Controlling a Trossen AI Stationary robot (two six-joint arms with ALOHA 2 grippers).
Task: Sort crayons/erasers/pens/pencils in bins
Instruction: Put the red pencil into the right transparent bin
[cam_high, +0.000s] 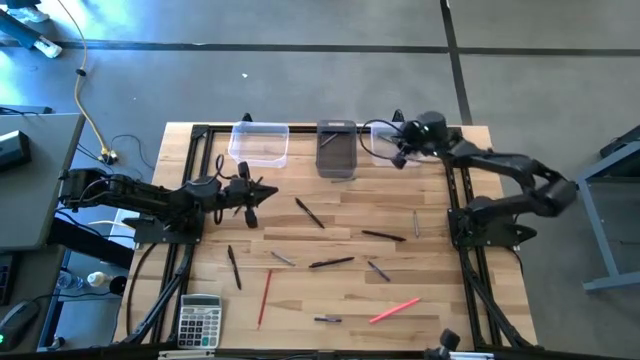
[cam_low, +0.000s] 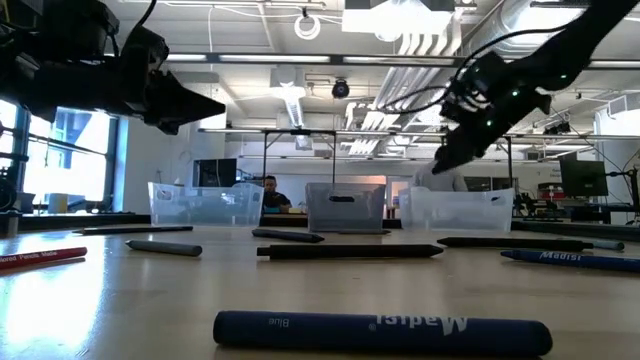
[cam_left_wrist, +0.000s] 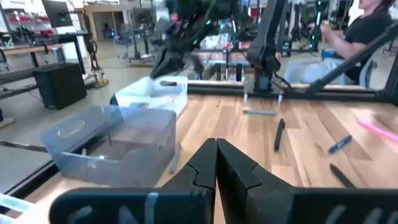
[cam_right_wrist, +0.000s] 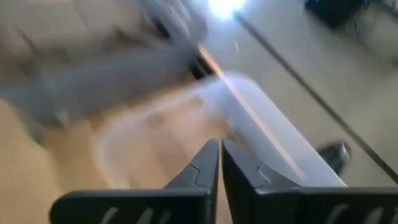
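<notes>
Three bins stand side by side at the table's far edge: a clear one (cam_high: 260, 143), a dark grey one (cam_high: 336, 150) and a second clear one (cam_high: 383, 140). Several thin sticks lie loose on the wood, among them a black pen (cam_high: 309, 213), a red pencil (cam_high: 265, 297) and a pink crayon (cam_high: 394, 311). My right gripper (cam_high: 400, 157) hangs shut over the right clear bin (cam_right_wrist: 261, 130), slanting down, with nothing between its fingers (cam_right_wrist: 208, 165). My left gripper (cam_high: 262, 192) is shut and level above the table's left part, holding nothing (cam_left_wrist: 216, 163).
A grey calculator (cam_high: 198, 320) lies at the near left corner. A blue crayon (cam_low: 380, 330) lies close to the near edge. Black frame rails (cam_high: 463, 215) run along both table sides. A person sits beyond the table (cam_left_wrist: 354, 37).
</notes>
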